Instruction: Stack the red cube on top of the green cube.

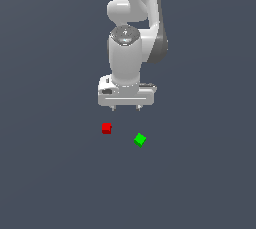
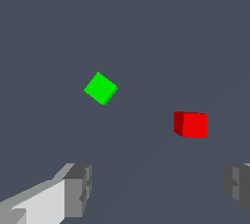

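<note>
The red cube [image 1: 106,128] lies on the dark grey floor, toward the exterior view's left of the green cube [image 1: 140,139], which is turned diamond-wise. The two cubes are apart. My gripper [image 1: 125,108] hangs above and behind them, its short fingertips wide apart and empty. In the wrist view the red cube [image 2: 191,124] and the green cube [image 2: 100,88] both lie ahead of the open fingers [image 2: 78,189], neither between them.
The plain dark grey floor [image 1: 50,173] spreads all around. The white arm [image 1: 132,23] rises behind the gripper.
</note>
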